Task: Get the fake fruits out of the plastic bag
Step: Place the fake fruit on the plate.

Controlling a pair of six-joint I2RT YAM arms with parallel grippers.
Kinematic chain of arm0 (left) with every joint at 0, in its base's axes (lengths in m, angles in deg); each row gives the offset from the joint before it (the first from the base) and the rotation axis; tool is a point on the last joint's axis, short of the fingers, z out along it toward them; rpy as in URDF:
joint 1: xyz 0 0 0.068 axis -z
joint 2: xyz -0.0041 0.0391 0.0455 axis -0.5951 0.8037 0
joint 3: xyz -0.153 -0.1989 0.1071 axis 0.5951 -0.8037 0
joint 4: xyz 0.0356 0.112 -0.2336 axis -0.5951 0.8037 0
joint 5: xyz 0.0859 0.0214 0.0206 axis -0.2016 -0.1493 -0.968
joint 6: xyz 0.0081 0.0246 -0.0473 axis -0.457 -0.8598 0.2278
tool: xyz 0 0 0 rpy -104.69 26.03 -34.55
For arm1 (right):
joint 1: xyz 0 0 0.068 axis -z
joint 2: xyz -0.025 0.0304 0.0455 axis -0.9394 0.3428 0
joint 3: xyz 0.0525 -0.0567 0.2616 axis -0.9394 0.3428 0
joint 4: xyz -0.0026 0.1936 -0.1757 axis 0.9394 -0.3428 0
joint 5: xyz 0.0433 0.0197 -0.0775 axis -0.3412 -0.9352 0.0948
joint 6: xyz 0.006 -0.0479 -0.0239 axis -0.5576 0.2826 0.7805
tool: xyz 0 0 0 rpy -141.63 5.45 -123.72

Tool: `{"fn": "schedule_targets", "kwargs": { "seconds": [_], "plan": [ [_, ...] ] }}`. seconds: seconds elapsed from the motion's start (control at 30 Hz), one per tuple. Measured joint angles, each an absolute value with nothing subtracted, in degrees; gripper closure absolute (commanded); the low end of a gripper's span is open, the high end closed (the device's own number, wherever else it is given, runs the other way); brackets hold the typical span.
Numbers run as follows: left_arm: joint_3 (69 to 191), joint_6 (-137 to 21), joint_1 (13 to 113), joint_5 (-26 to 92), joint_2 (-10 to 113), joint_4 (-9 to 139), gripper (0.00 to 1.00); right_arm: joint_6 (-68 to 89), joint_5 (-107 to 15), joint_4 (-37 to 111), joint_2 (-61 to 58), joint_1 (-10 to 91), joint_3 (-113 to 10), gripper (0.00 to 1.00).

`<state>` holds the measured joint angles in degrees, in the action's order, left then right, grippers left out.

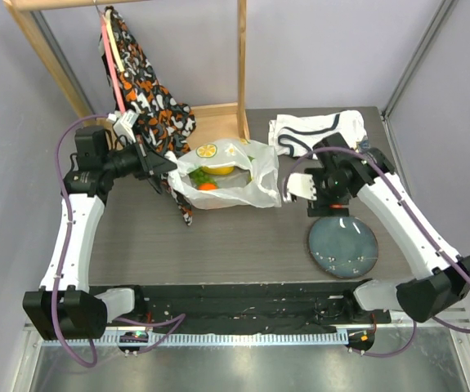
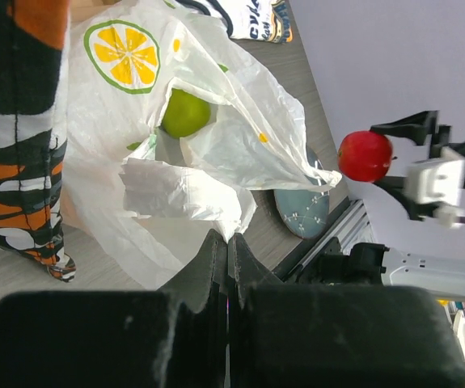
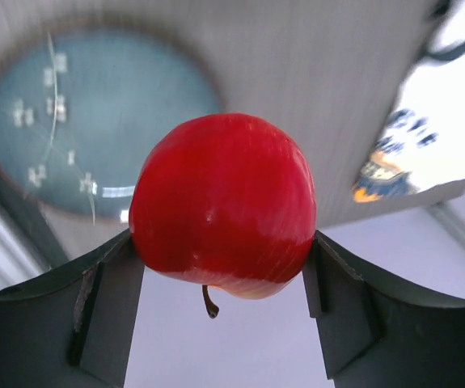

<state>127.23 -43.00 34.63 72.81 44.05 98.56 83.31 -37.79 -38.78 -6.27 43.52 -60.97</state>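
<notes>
I am holding the likely light, slick red apple mid-frame, clamped across its middle in my right gripper, while my left gripper, pressed together, is pinching the flimsy plastic bag at its edge.

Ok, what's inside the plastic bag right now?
Through the mouth of the plastic bag a green apple, a bunch of green grapes, an orange fruit and a yellow piece show. Crumpled plastic covers the rest, so any further fruits cannot be seen.

Cloth crowds bag's left; right side open
</notes>
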Motion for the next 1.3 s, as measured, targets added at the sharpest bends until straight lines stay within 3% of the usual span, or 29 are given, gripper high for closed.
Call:
{"fn": "schedule_targets", "kwargs": {
  "seconds": [0.17, 0.57, 0.87, 0.97, 1.03, 1.3],
  "plan": [
    [127.3, -43.4, 34.6, 72.8, 44.1, 98.6, 1.00, 91.7, -30.6, -39.9, -2.3, 48.6, -50.9, 0.72],
    [126.7, -44.4, 34.6, 72.8, 44.1, 98.6, 1.00, 91.3, -25.6, -38.3, 15.3, 48.5, -48.2, 0.71],
    [126.5, -45.9, 34.6, 72.3, 44.1, 99.2, 1.00, 87.8, -22.3, -38.0, 16.8, 45.2, -41.3, 0.67],
    [127.1, -48.2, 34.6, 71.8, 45.2, 100.9, 1.00, 85.0, -21.3, -38.0, 17.3, 44.2, -40.7, 0.55],
    [128.6, -50.4, 34.6, 71.3, 46.8, 103.0, 1.00, 82.6, -20.9, -38.0, 18.5, 43.8, -41.7, 0.01],
    [132.7, -54.7, 34.9, 73.5, 49.1, 107.7, 0.99, 75.6, -25.6, -38.4, 21.2, 43.6, -51.9, 0.00]
  ]
}}
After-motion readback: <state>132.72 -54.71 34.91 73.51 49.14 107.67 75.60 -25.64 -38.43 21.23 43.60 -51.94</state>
